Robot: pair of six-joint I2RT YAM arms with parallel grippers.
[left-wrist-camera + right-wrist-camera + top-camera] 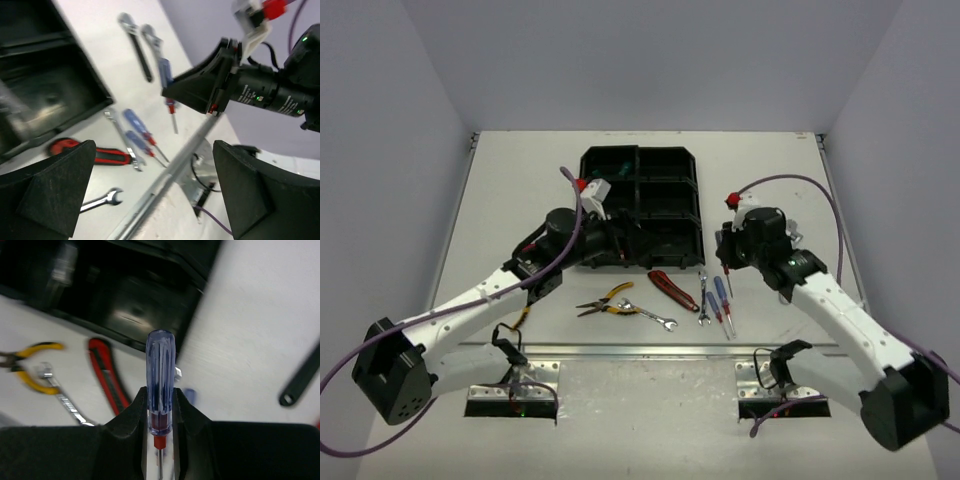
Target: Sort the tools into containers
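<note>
The right hand point(160, 412) is clamped on a blue-handled screwdriver point(160, 375), its handle pointing up the wrist frame; in the top view it sits right of centre. The left hand point(154, 150) gapes wide with nothing in it, over the lower left corner of the black organizer tray point(698, 200). Below the tray, on the bench point(770, 170), lie yellow pliers point(605, 300), a red-black utility knife point(672, 290) and a silver wrench point(655, 318)

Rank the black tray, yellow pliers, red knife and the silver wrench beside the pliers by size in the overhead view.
1. Black organizer tray.
2. Yellow-handled pliers and red utility knife: too alike to rank.
3. Silver wrench: similar length, but slimmest.
</note>
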